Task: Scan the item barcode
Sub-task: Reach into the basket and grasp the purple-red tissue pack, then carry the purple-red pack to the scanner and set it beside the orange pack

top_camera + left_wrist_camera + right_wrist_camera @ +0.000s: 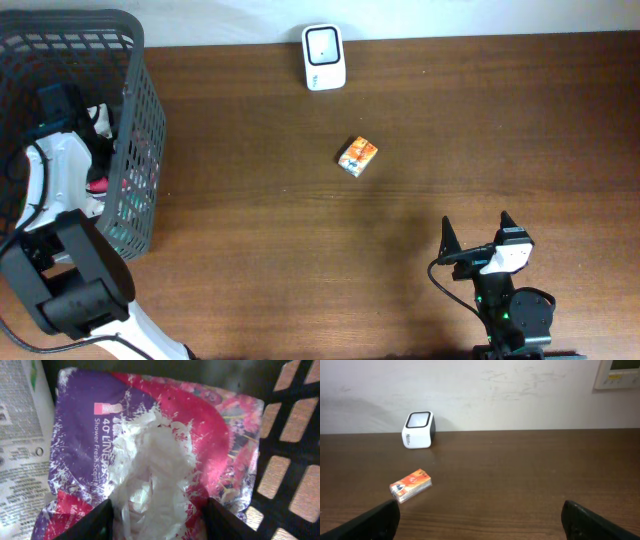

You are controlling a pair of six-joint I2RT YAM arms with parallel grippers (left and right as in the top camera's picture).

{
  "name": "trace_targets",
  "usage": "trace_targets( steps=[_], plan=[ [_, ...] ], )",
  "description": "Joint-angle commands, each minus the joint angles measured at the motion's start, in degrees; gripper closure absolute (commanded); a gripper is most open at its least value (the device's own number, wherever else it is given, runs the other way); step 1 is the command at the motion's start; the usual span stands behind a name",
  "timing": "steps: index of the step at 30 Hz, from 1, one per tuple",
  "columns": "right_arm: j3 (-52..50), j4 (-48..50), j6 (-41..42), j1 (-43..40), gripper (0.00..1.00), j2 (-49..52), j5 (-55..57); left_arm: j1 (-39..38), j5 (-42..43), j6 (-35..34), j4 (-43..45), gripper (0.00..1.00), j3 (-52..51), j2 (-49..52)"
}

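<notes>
Packet, purple and pink with a white crumpled middle, lies inside the black basket at the far left of the table. The left arm comes up from the near left corner, bends over the basket rim and points its wrist down into it. The left gripper stands with one finger on each side of the white part of the packet. From these views I cannot tell if the fingers press it already or only stand beside it.

The right arm is folded low at the near right and faces the far side. The right gripper hangs above the bare wood with its fingers spread wide and nothing between them.

I count two arms, one basket, one white scanner at the far edge near the middle, and one small orange box lying on the table just nearer than the scanner. In the basket I see several things, among them the packet, and one white printed pack to its left.
</notes>
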Motion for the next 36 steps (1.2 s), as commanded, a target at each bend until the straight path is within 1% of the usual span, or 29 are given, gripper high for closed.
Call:
trace_targets(
  steps=[1,2,4,5,6,7,9,12,15,18,25,27,28,30,31,33,34,35,36],
  plan=[
    [-0.52,-0.04,0.46,-0.42,0.02,-0.33,0.07,-0.37,-2.23,0.35,0.76,0.48,-3.32,0.50],
    [-0.52,-0.04,0.46,-0.42,0.02,-0.33,0.07,-0.37,-2.23,0.35,1.27,0.49,-3.80,0.50],
    [-0.52,-0.04,0.46,-0.42,0.02,-0.33,0.07,-0.37,-2.23,0.35,1.92,0.59,-4.57,0.50],
    [-0.52,-0.04,0.46,-0.42,0.01,-0.33,0.07,-0.37,-2.23,0.33,2.10,0.74,-4.76,0.50],
    [-0.52,-0.04,0.46,-0.42,0.02,-0.33,0.07,-0.37,-2.19,0.31,2.10,0.92,-4.76,0.50],
    [-0.52,-0.04,0.46,-0.42,0.01,-0.33,0.07,-0.35,-2.05,-0.55,2.21,1.00,-4.66,0.42],
    [-0.52,-0.04,0.46,-0.42,0.01,-0.33,0.07,-0.13,-2.05,-1.90,1.44,1.00,-3.06,-0.07],
    [-0.52,-0.04,0.46,-0.42,0.02,-0.33,0.07,0.13,0.09,-2.10,-2.47,1.00,2.69,-2.60],
    [-0.52,-0.04,0.46,-0.42,0.01,-0.33,0.07,0.52,0.07,-5.11,-4.42,1.00,8.59,-9.11],
    [-0.52,-0.02,0.46,-0.42,0.01,-0.33,0.07,1.95,0.11,-8.96,-4.39,1.00,10.19,-15.41],
    [-0.52,-0.02,0.46,-0.42,0.01,-0.33,0.07,3.19,0.13,-9.62,-0.96,1.00,10.23,-32.15],
    [-0.52,-0.04,0.46,-0.42,0.01,-0.33,0.07,3.15,2.10,-11.30,1.25,1.00,10.23,-36.35],
    [-0.52,-0.04,0.46,-0.42,0.02,-0.33,0.07,3.15,3.61,-11.72,2.62,1.00,10.23,-37.99],
    [-0.52,-0.04,0.46,-0.42,0.02,-0.33,0.07,3.13,10.71,-12.59,6.32,1.00,10.23,-42.77],
    [-0.52,-0.04,0.46,-0.42,0.02,-0.33,0.07,3.13,15.54,-12.57,7.32,1.00,10.23,-44.02],
    [-0.52,-0.04,0.46,-0.42,0.02,-0.33,0.07,2.01,27.78,-12.57,9.01,1.00,10.21,-45.57],
    [-0.52,-0.02,0.46,-0.42,0.01,-0.33,0.07,0.22,32.24,-12.57,9.33,1.00,10.21,-45.64],
    [-0.52,-0.04,0.46,-0.42,0.01,-0.33,0.07,-3.21,34.03,-12.57,9.35,1.00,10.21,-45.16],
    [-0.52,-0.02,0.46,-0.42,0.01,-0.33,0.07,-5.95,33.94,-12.55,9.38,1.00,10.21,-44.57]
  ],
)
